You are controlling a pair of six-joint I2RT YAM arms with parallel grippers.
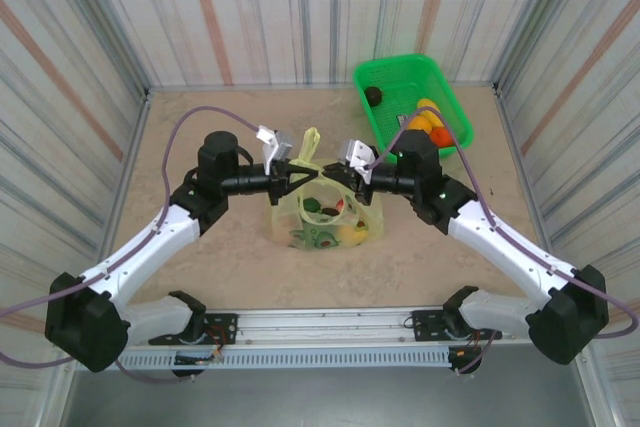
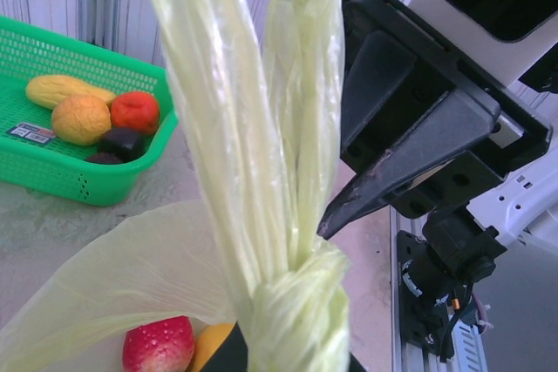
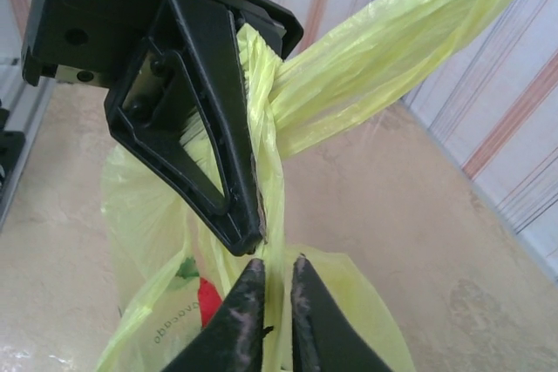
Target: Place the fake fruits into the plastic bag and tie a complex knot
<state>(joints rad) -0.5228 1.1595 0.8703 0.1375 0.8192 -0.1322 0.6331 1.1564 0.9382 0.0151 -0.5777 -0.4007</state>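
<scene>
Above the thin translucent yellow-green plastic bag (image 1: pixel 325 222), which stands on the beige worktop (image 1: pixel 220 267) with fake fruits inside, among them a red strawberry-shaped fruit (image 2: pixel 161 346), the two twisted handle strips (image 1: pixel 311 144) rise almost upright from a small bunched knot (image 2: pixel 292 315). Both hands meet at this knot from opposite sides of the bag. The left hand (image 1: pixel 298 171) comes from the bag's left and the right hand (image 3: pixel 277 266) from its right, and they are very close together. The right hand is closing on one thin strip just over the bag's mouth. For the left hand I cannot tell if it grips, because the bunch hides its fingers. Other fruits, yellow, orange, red and dark, lie in the rigid green basket (image 2: pixel 52 176), well apart behind the bag to its right. I judge the next move is a regrasp: the strips' long axis goes upward and the hands sit level on both sides, so they can shift their hold on the strips at the knot.
</scene>
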